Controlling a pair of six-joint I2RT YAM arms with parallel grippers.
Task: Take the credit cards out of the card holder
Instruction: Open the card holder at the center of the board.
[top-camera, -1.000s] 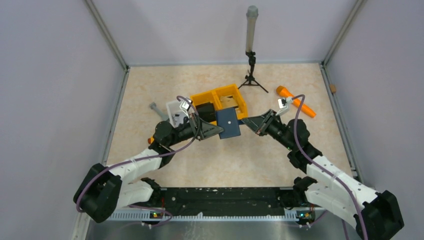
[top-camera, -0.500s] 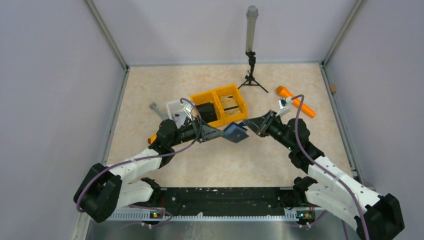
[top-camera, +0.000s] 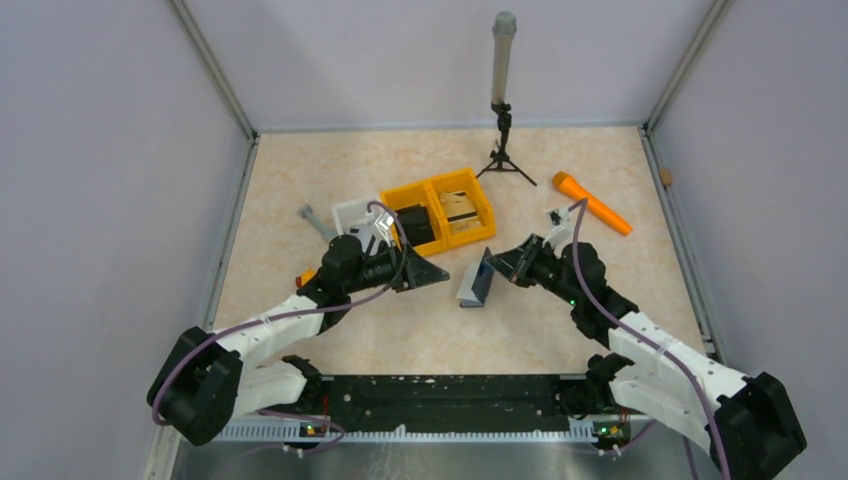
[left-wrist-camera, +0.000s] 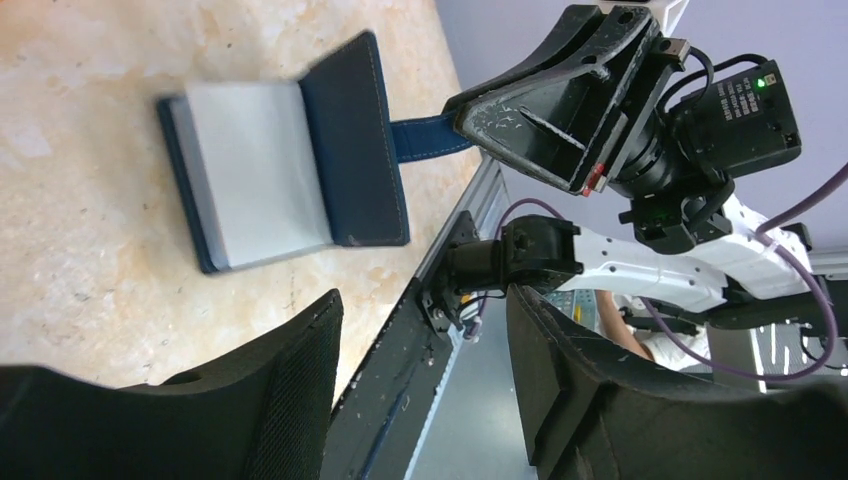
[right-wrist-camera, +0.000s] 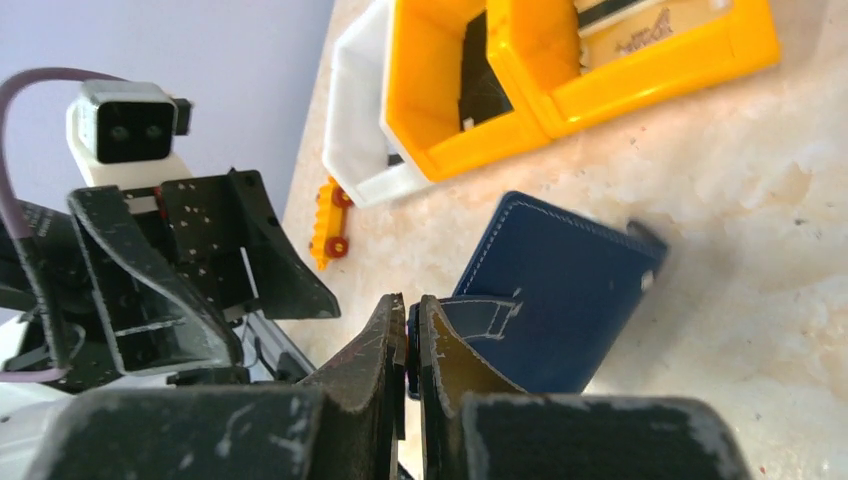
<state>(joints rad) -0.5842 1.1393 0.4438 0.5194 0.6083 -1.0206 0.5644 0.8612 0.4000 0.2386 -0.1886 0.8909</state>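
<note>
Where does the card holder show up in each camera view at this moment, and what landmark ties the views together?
Top external: card holder at centre, just left of the right pincer.
Left wrist: card holder upper left, open, pale inner face showing.
Right wrist: card holder centre right, navy outer face, below the yellow bin.
Shared landmark: the right pincer, shut on the holder's strap in all three.
</note>
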